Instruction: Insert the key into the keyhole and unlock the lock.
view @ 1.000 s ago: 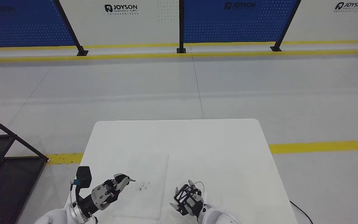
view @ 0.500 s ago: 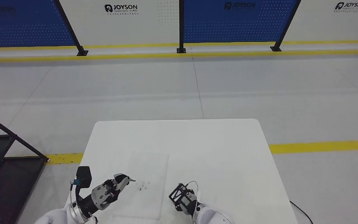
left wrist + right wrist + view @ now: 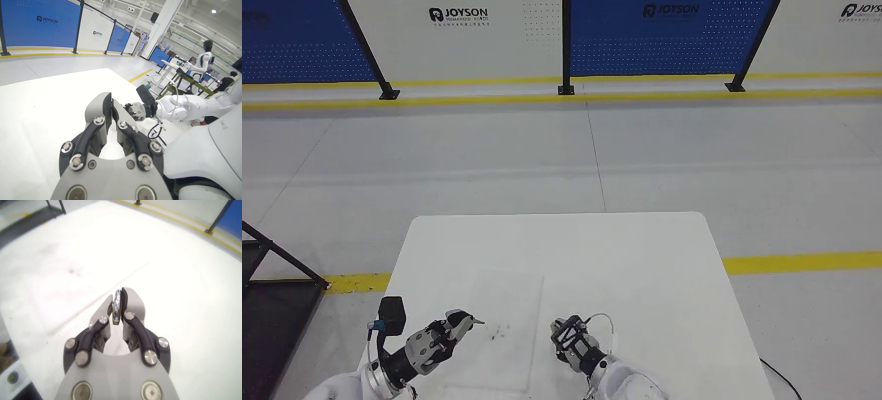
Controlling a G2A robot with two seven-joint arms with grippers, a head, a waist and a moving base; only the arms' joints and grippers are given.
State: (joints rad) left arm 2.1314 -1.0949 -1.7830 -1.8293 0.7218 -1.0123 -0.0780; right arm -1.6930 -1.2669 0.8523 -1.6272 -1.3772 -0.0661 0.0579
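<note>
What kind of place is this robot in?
Probably a robot test hall or factory: blue fence panels, yellow lines on the floor, and another white robot farther off.

Lock [image 3: 116, 307] mostly hidden between right pincer [image 3: 118, 295] fingers.

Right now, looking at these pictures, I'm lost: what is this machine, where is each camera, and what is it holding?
It is a two-armed robot working at a white table. One picture looks down from a camera above its arms. The other two come from cameras on each wrist, looking along that arm's own gripper. The right gripper is clamped on a small padlock with a silver shackle. The left gripper is shut, but I cannot tell what, if anything, it pinches.
</note>
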